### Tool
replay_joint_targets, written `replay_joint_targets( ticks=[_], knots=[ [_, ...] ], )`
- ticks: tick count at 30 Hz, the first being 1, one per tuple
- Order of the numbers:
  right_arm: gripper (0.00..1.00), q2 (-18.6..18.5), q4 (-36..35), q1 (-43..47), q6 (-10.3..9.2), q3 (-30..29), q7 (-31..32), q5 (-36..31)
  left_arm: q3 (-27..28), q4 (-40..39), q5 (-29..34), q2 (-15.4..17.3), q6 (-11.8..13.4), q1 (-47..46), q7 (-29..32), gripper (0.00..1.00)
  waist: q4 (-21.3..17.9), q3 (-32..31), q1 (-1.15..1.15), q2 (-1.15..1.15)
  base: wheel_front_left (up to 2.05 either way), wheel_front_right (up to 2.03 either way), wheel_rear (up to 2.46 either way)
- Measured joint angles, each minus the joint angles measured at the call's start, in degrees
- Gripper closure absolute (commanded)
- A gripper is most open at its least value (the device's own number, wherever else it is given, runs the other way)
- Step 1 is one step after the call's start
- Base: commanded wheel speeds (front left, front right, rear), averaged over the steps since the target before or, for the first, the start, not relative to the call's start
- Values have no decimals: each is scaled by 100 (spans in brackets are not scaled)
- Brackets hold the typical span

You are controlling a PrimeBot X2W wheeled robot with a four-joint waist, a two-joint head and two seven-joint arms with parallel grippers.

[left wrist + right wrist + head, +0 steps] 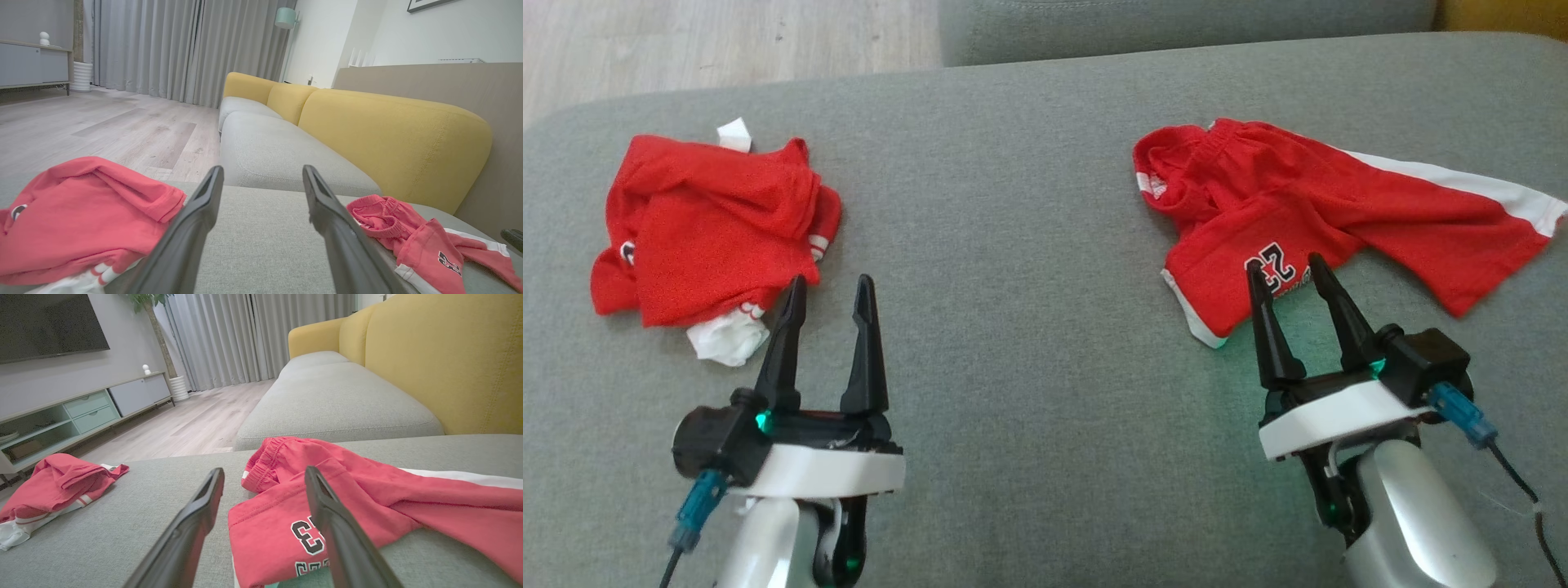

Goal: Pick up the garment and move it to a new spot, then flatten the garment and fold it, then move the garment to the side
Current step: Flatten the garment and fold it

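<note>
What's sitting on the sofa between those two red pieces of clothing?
Nothing: the head view shows bare grey cushion between the crumpled red garment and the red shorts.

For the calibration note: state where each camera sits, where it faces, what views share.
Head view: from the head, down onto the grey sofa seat; left gripper, right gripper, open.
Left wrist view: on that wrist, low along the seat toward curtains; own fingers.
Right wrist view: on that wrist, low onto the red shorts; own fingers.
Shared: all three show shorts and crumpled red shirt.
</note>
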Motion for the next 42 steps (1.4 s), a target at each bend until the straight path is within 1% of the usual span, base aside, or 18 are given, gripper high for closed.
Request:
replay_joint_targets(
  ticks=[4, 7, 12, 16, 19, 20, 23, 24, 25, 26, 31, 36, 37, 38, 39, 40, 42],
  knots=[
    [0, 1, -5, -3, 0, -12, 0, -35, -8, 10, 0, 0, 0, 0, 0, 0, 69, 31, 0, 0, 0, 0, 0],
    [0, 1, 138, -85, 0, -105, -1, -190, -43, 30, 0, 1, -11, -3, 0, 0, 143, 82, 0, 0, 0, 0, 0],
    [0, 1, 762, -409, 0, -54, 21, -483, -175, 49, -15, 0, -13, -10, 0, 0, 307, 196, 0, 0, 0, 0, 0],
    [0, 3, 1278, -785, 0, 147, 254, -644, -235, 82, -63, 1, -12, -66, 0, 0, 454, 323, 0, 0, 0, 0, 0],
    [0, 0, 1684, -1040, 0, 157, 404, -795, -354, 107, -122, -1, -10, -174, 0, 0, 574, 409, 1, 0, 0, 0, 0],
    [0, 0, 1970, -1172, 0, 154, 552, -911, -379, 123, -122, -3, -7, -233, 0, 0, 653, 458, 1, 0, 0, 0, 0],
    [0, 1, 2321, -1299, 0, 107, 650, -1039, -401, 144, -159, -1, 21, -256, 0, 0, 760, 501, 1, 0, 0, 0, 0],
    [3, 0, 2399, -1337, 0, 78, 660, -1054, -408, 149, -174, -1, 22, -256, 0, 0, 788, 508, 1, 0, 0, 0, 0],
    [63, 0, 2463, -1388, 0, 63, 664, -1054, -411, 149, -179, -1, 25, -256, 0, 0, 809, 510, 0, 0, 0, 0, 0],
    [100, 0, 2506, -1433, 0, 56, 664, -1053, -412, 149, -179, -1, 26, -256, 0, 0, 821, 508, 1, 0, 0, 0, 0],
    [100, -11, 2644, -1532, 0, 165, 550, -823, -403, 156, -179, -1, 44, -254, 0, 0, 795, 452, 1, 0, 0, 0, 0],
    [100, -14, 2515, -1641, 0, 608, 280, -349, -389, 177, -179, -2, 52, -247, 0, 0, 740, 333, 0, 0, 0, 0, 0],
    [100, -14, 2515, -1641, 0, 608, 280, -349, -389, 177, -179, -2, 52, -247, 0, 0, 740, 333, 0, 0, 0, 0, 0],
    [100, -21, 2307, -1773, 0, 886, 199, -70, -385, 180, -179, -2, 52, -237, 0, 0, 727, 270, 1, 0, 0, 0, 0],
    [100, -24, 2183, -1866, 0, 1046, 174, 94, -381, 180, -179, -2, 52, -233, 0, 0, 724, 234, 0, 0, 0, 0, 0],
    [100, -24, 2183, -1866, 0, 1046, 174, 94, -381, 180, -179, -2, 52, -233, 0, 0, 724, 234, 0, 0, 0, 0, 0],
    [100, -32, 1909, -2080, 0, 1384, 115, 368, -369, 181, -179, -2, 53, -229, 0, 0, 725, 158, 1, 0, 0, 0, 0]
  ],
)
